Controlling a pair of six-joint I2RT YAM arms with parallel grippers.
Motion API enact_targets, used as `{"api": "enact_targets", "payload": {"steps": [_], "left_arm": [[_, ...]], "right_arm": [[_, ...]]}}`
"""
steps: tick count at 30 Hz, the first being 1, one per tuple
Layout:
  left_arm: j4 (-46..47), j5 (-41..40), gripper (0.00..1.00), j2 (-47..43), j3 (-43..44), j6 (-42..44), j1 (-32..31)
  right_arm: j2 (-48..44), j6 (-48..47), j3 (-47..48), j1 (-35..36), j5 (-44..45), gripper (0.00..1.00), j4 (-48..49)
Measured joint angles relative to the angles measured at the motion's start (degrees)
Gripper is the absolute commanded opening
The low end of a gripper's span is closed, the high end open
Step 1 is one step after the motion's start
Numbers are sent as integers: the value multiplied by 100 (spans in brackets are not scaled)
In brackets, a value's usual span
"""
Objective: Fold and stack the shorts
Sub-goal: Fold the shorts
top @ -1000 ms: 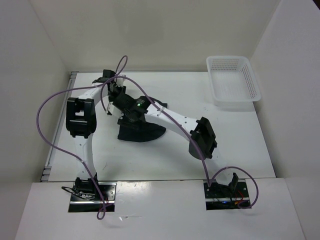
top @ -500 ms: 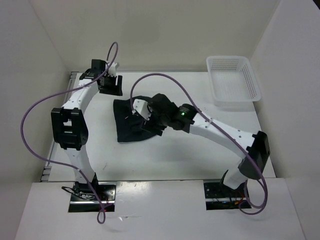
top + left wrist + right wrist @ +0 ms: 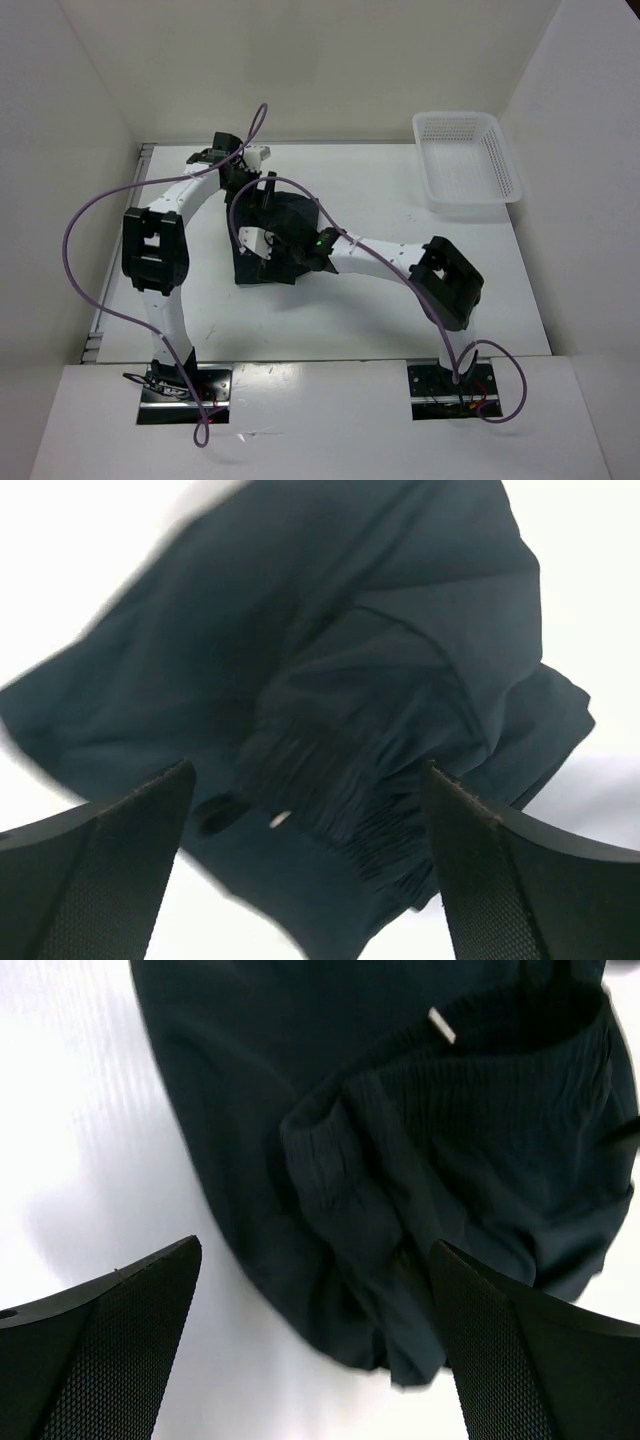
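Ana: White table (image 3: 420, 300), white walls all round. Top view is showing the shorts (image 3: 298, 215) lying as one dark crumpled heap left of centre. The left arm is coming in at the heap's upper left, and the right arm is reaching across it from the right. Where's the basket?

Ben: It's a white mesh basket (image 3: 470, 203), sitting in the upper right corner of the table, well apart from the heap.

Ana: What is the left gripper (image 3: 308, 770) doing?

Ben: It's standing wide open and gripping nothing. Its fingers (image 3: 100, 880) are showing in the bottom corners of the wrist view. Dark cloth is filling the frame between and above them. A gathered waistband is running through the middle, with smoother fabric bunching above it. Bare table is showing at upper left and lower right.

Ana: Are the tips touching cloth?

Ben: Can't tell from these views. They're hanging just over it at least.

Ana: And the right gripper (image 3: 315, 1248)?

Ben: Same. It's gaping fully and holding nothing, with its fingers (image 3: 540, 1360) sitting in the bottom corners. It's looking down on the heap's rounded edge. The ribbed waistband is folding over in the upper right of the frame, carrying a small white tag (image 3: 441, 1024). Bare table is showing along the left.
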Motion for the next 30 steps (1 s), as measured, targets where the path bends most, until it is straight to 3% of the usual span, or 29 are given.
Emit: {"api": "enact_targets", "payload": {"steps": [3,6,11,16,19,20,25,26,30], "left_arm": [[-13,144,98,273,0,-4,-46],[-17,146,86,542,0,-17,-37],[-68,98,58,791,0,-22,-33],[-96,83,47,791,4,-9,-33],[-118,70,29,791,7,4,-33],[-131,68,26,791,7,-2,-33],[-184,66,13,791,9,-2,-33],[-214,66,9,791,24,-7,-33],[-393,74,5,791,190,-11,-35]], "right_arm": [[219,-63,98,0,-68,99,256],[398,-83,247,0,-107,99,474],[704,-98,391,0,-68,99,798],[1147,-170,638,0,-22,93,789],[1263,-229,664,0,-11,79,756],[1270,-247,664,0,4,70,758],[1270,-229,673,0,166,38,772],[1270,-232,673,0,210,26,780],[1198,-190,634,0,352,5,796]]}}
